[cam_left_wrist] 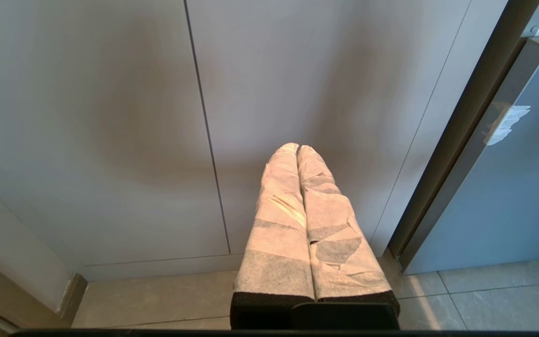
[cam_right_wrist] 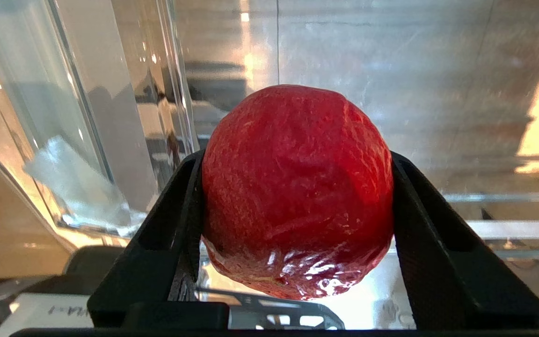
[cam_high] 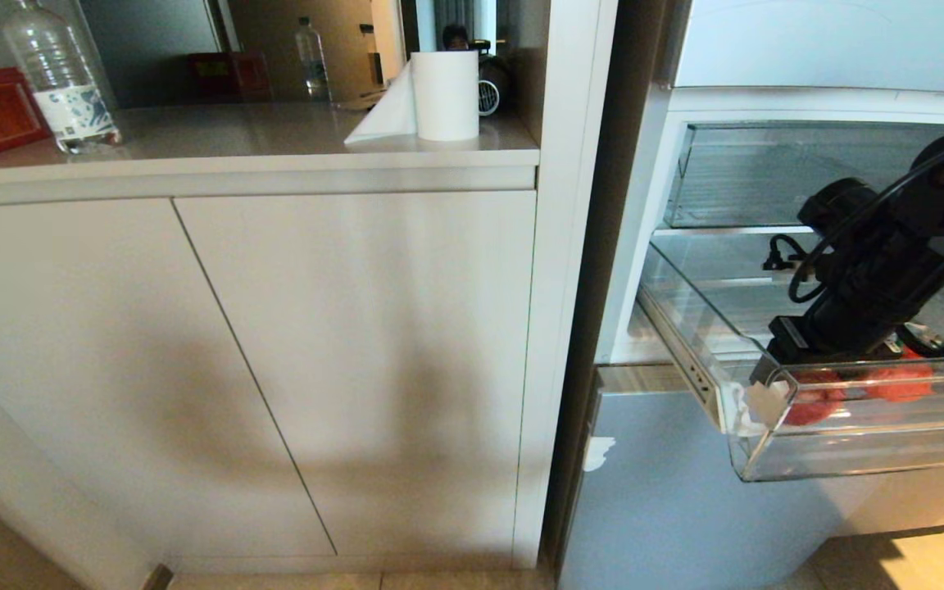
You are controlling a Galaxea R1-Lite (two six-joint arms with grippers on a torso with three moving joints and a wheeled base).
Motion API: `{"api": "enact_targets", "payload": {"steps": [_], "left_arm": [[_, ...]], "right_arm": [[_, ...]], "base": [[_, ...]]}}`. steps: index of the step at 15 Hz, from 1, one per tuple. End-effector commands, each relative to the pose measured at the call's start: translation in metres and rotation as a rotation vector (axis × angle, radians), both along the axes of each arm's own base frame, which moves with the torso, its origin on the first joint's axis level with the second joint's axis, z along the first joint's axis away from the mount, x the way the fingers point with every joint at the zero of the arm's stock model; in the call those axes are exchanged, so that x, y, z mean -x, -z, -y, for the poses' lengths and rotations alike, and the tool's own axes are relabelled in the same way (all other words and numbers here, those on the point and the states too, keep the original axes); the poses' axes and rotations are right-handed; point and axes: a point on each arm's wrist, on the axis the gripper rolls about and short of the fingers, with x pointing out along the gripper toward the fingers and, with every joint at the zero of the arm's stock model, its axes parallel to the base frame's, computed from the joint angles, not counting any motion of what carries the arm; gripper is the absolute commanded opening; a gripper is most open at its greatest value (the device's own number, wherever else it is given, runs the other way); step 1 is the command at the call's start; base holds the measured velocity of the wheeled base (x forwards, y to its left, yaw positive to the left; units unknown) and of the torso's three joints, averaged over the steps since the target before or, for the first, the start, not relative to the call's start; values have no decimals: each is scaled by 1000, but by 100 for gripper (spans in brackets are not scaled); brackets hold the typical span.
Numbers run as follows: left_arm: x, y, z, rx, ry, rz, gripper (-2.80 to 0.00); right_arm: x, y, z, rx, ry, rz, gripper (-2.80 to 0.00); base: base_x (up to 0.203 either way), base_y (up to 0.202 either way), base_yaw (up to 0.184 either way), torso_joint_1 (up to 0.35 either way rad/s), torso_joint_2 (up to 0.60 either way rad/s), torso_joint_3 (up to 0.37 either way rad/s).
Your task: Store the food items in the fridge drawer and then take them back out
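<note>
Black right arm (cam_high: pixel 873 279) with looped black cables; left claw (cam_left_wrist: pixel 297 149) fingers wrapped in white fabric tape.

Pale cabinet doors (cam_high: pixel 259 369) stand beneath a grey counter (cam_high: pixel 242 135); sunlight falls on the tiled floor (cam_high: pixel 923 557) at five o'clock.

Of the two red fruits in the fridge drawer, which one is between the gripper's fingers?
The red fruit nearer the taped corner of the fridge drawer, straddled by the right gripper; the other fruit sits apart, farther right.

hidden: right hand (cam_high: pixel 800 385) fingertips behind drawer wall (cam_high: pixel 865 442) | cut off: right arm (cam_high: pixel 890 254), frame edge
</note>
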Motion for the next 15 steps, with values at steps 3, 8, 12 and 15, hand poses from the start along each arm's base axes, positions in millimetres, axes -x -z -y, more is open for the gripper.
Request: {"api": "enact_targets", "payload": {"steps": [3,8,12,15], "left_arm": [[0,0,0,0,0,-3,-280],[0,0,0,0,0,-3,-280],[0,0,0,0,0,-3,-280],[0,0,0,0,0,-3,-280]], "right_arm": [[-7,-15,0,-21,30,160,-280],[19,-56,0,-36,37,317,-280],[70,-106,2,-47,35,473,-280],[113,-133,3,-71,21,571,-280]], "base": [[0,0,0,0,0,0],[0,0,0,0,0,0],[0,0,0,0,0,0],[0,0,0,0,0,0]]}}
